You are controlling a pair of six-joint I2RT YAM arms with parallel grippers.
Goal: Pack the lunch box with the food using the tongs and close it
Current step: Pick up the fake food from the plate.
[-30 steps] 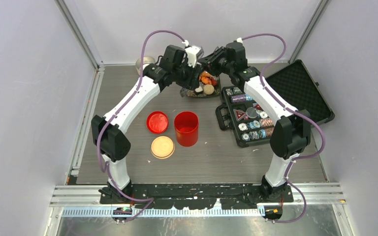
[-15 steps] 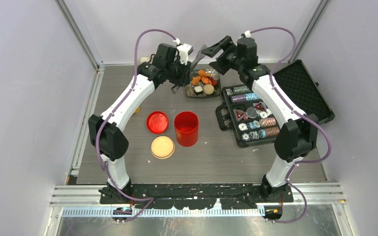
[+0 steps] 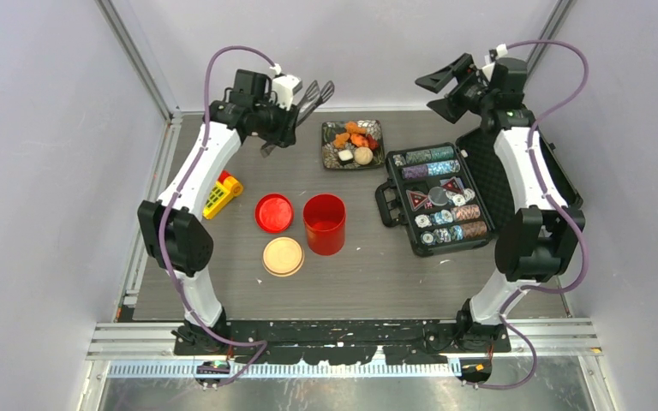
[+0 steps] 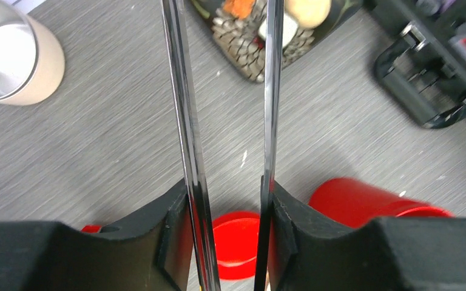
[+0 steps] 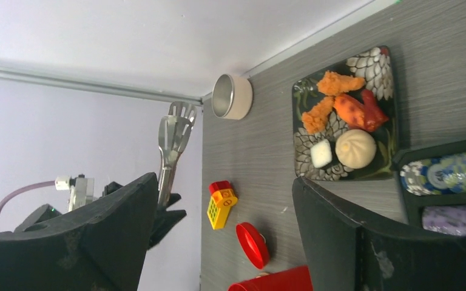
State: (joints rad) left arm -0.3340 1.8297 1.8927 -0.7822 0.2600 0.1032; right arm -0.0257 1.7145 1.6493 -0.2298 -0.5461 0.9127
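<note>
Backing both arms off the plate (image 5: 373, 66). Clenching the tongs (image 4: 273, 109) in the left fingers (image 4: 158, 236), raised far-left; spreading the right fingers (image 5: 97, 242), empty. Leaving food (image 5: 346, 109) on that plate, red canister (image 3: 325, 224) open mid-desk: picking likely next.

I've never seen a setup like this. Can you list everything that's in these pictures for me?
tongs: one, silver, held above the table's far left
red canister: one, red, upright and open, mid-table
red lid: one, red, left of the canister
beige lid: one, beige, nearer than the red lid
cream tub: one, cream, far left
food: several pieces, mostly orange, on the plate
plate: one, dark patterned, far middle
toy block: one, yellow and red, left
chip case: one, black, open, right
table: one, grey
left gripper: black, clamping the tongs
right gripper: black, open, empty
</note>
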